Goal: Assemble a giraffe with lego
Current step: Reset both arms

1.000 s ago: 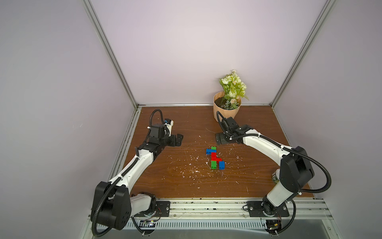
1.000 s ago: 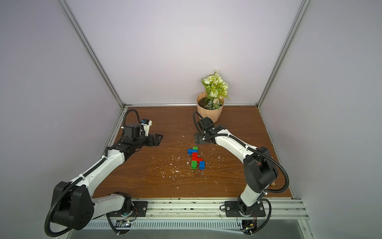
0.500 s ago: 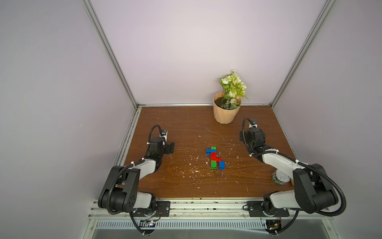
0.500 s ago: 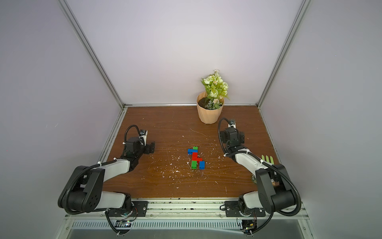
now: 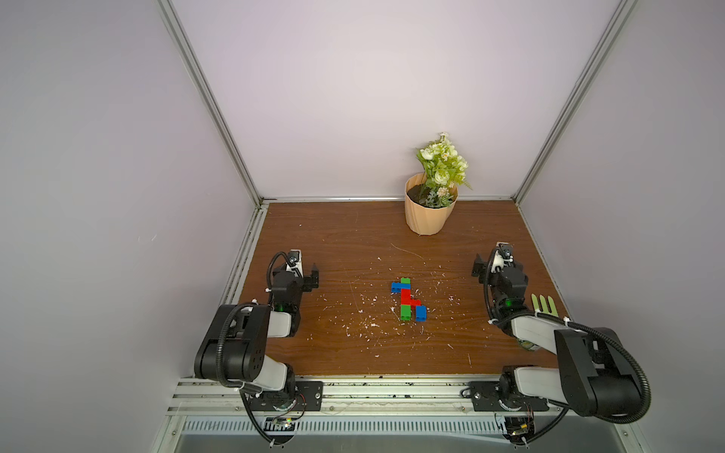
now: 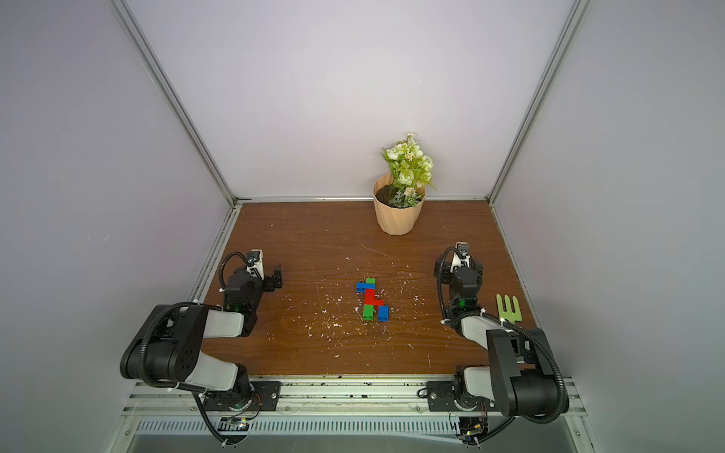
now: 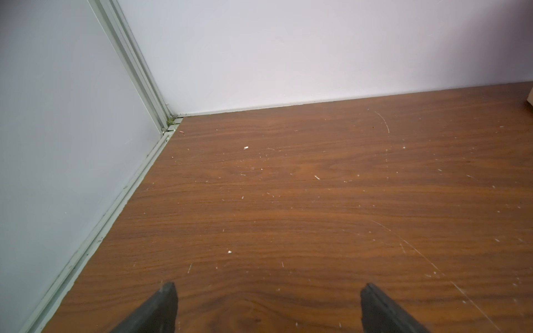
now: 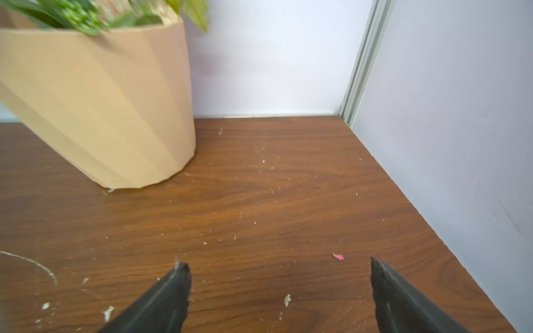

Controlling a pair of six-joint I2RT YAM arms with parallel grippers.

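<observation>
Giraffe (image 5: pixel 408 299) sits at frame centre on your counter (image 5: pixel 345 235). Your left claw (image 7: pixel 268 288) and right claw (image 8: pixel 279 263) both gape wide, gripping nothing.

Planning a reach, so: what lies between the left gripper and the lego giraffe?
Nothing solid: between the left gripper and the giraffe there is only bare table scattered with small white flecks, as both top views show.
</observation>
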